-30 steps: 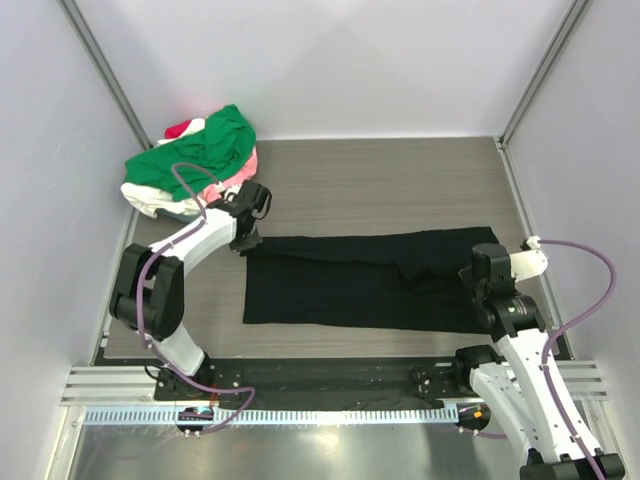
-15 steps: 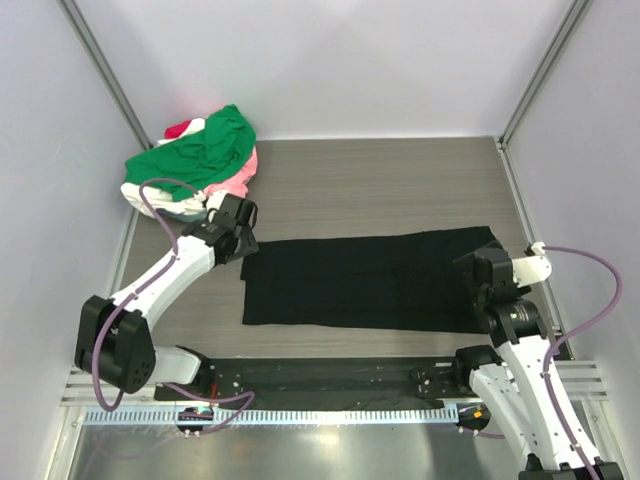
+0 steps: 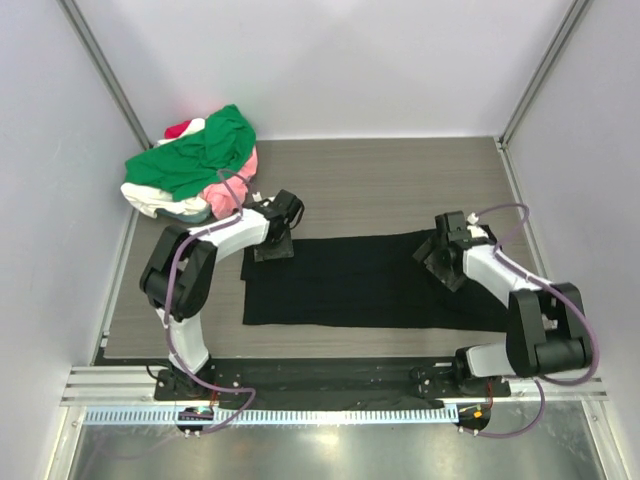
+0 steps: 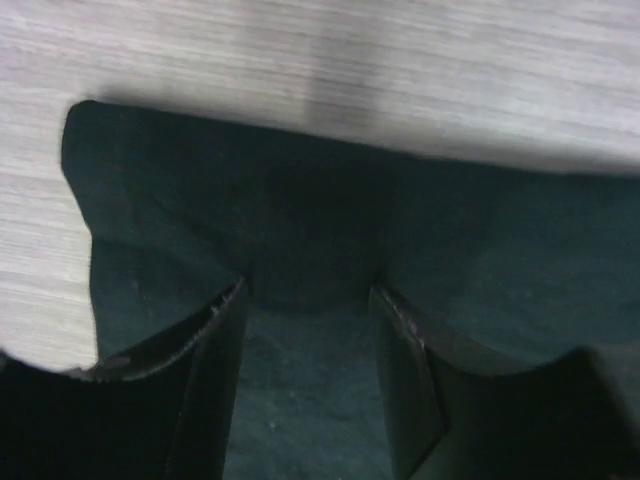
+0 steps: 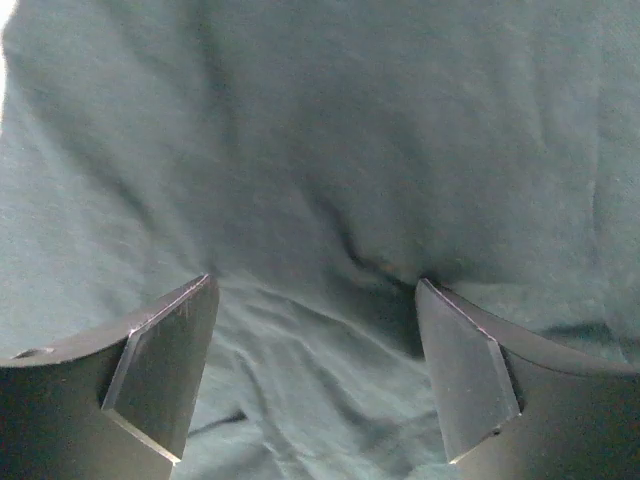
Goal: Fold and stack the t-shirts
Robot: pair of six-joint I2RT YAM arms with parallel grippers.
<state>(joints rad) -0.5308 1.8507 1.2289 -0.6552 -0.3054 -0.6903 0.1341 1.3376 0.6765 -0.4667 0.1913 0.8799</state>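
Flat across the middle of the tabletop (image 3: 380, 180) as a long band: the black t-shirt (image 3: 350, 285). Down on its far left corner with the left claw (image 3: 273, 248), jaws apart, tips pressed on cloth just inside the edge. Down near its far right end with the right claw (image 3: 440, 262), jaws likewise apart, a small pucker of cloth between the 2 tips. Heaped in the tabletop's far left corner: green, pink, white and red t-shirts (image 3: 195, 165).

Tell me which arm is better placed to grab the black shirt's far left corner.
Probably left. The left gripper sits open at that corner of the black shirt; the right gripper is over the opposite end.
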